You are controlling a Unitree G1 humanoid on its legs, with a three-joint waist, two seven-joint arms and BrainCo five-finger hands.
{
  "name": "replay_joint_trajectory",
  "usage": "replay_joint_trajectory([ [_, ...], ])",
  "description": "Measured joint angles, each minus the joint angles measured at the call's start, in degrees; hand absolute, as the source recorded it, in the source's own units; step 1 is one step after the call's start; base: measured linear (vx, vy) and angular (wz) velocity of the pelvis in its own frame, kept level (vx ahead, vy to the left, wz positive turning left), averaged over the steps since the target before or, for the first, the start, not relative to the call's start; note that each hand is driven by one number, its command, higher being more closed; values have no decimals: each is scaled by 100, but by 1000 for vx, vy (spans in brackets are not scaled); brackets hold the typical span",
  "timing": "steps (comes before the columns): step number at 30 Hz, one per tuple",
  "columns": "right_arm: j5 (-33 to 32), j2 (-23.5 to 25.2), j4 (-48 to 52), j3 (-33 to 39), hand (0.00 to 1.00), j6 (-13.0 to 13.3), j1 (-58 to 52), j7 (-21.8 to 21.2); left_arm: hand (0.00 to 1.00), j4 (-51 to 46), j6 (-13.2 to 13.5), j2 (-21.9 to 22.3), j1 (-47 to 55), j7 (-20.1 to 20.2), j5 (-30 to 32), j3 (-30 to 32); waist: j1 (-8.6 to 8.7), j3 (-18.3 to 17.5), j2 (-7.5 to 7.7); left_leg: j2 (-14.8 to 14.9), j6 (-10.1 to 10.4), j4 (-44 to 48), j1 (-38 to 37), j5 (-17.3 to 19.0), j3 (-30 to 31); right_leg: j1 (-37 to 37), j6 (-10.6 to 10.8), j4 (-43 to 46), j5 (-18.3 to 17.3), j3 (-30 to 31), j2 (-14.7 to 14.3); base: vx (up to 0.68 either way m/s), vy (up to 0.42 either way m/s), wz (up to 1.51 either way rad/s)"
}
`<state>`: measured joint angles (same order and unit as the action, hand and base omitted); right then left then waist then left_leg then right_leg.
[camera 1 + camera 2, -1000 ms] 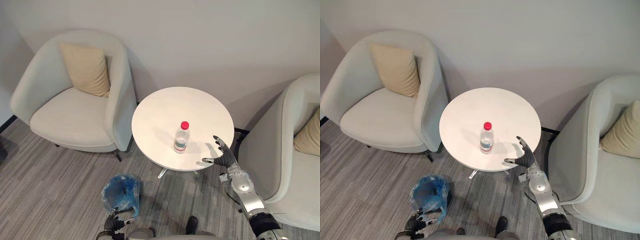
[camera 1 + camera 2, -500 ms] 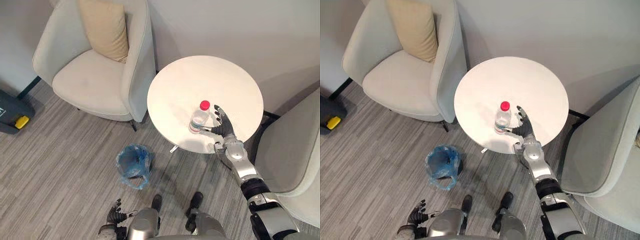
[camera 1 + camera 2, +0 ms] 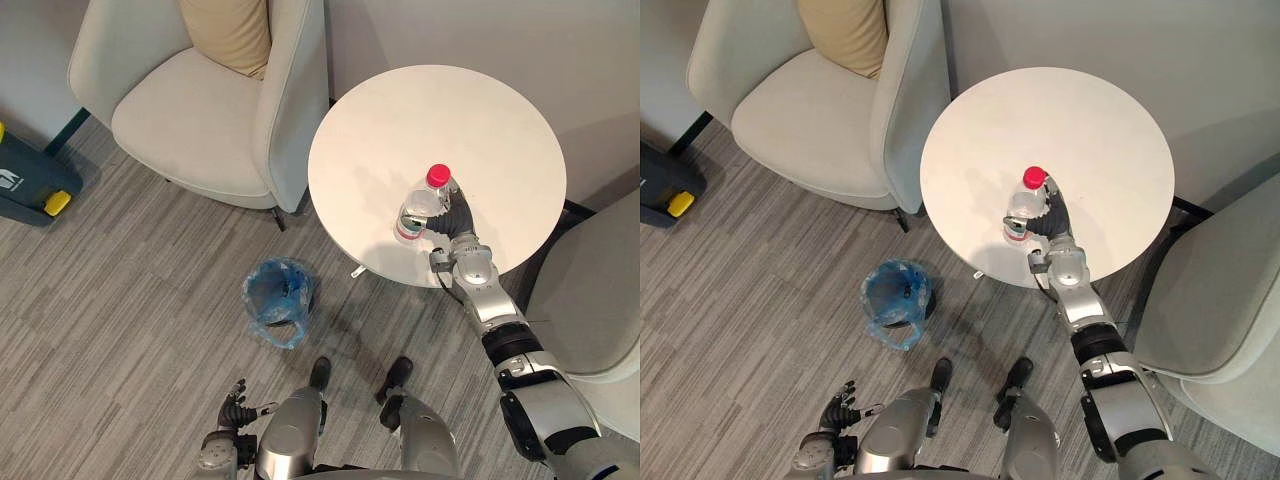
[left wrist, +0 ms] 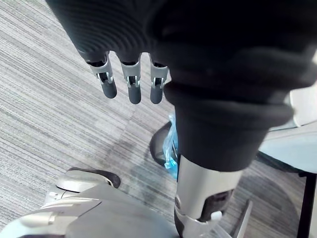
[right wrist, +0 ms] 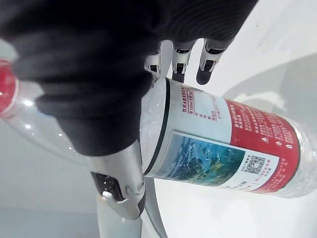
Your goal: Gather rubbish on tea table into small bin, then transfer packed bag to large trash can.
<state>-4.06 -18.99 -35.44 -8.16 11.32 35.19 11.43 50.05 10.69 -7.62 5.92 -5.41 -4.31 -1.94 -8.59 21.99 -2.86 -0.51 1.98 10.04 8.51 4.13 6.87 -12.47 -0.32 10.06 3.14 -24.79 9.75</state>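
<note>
Bottle (image 3: 418, 213) stands upright, cap (image 3: 437, 175) up, in right hand (image 3: 457, 222).

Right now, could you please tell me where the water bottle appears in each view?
Left eye view: water bottle right of centre, near edge of the round table, in the right hand.
Right eye view: water bottle mid-frame.
Right wrist view: its label close up, under the fingers.
Left wrist view: floor and blue-bagged bin.
Shared landmark: the round table.

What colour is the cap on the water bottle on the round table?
Red; the cap shows best in the left eye view.
</note>
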Motion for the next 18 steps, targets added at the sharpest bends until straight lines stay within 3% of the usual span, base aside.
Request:
replay_joint_trajectory([
  [18, -329, -174, -90, -133, 100, 26, 464, 113, 0, -23, 94, 1, -75, -18, -163, -27, 1, 200, -64, 20, -15, 95, 227, -18, 4, -211, -36, 106, -13, -15, 3, -15, -12, 1],
])
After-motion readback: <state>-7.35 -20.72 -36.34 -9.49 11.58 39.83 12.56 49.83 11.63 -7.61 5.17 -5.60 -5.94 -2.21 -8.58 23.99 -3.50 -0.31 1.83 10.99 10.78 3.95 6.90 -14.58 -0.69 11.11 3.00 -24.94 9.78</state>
